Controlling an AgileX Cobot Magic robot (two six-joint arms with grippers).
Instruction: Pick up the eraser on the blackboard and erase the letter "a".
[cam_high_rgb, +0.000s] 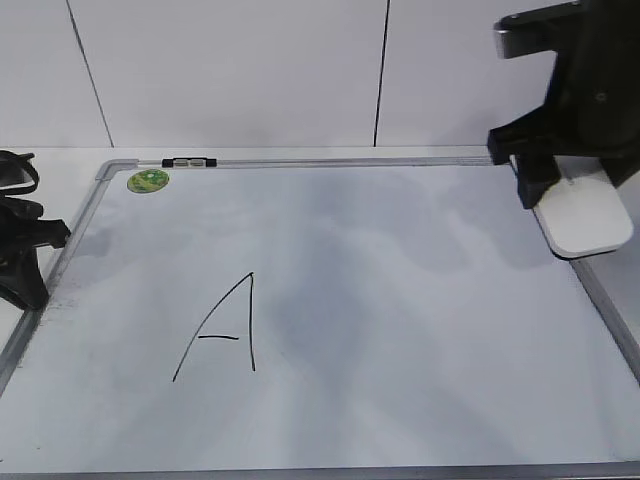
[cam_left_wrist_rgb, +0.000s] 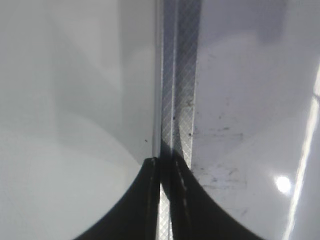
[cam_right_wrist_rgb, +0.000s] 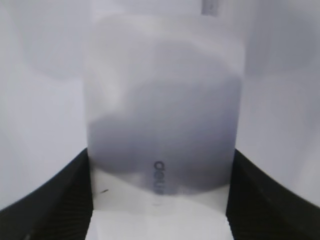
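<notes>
The left gripper (cam_left_wrist_rgb: 166, 200), pinched shut, idles over the board's (cam_high_rgb: 400, 400) left frame. The letter (cam_high_rgb: 220, 330) sits left of centre. Far right, the right gripper (cam_high_rgb: 560, 195) grips the eraser (cam_high_rgb: 585, 220) at the edge — next, probably, carrying it across to wipe.

Board (cam_high_rgb: 400, 300): "A" (cam_high_rgb: 222, 330) on it, front-left; sticker (cam_high_rgb: 148, 180) at back-left corner; eraser (cam_high_rgb: 585, 220) at right edge, back.
</notes>
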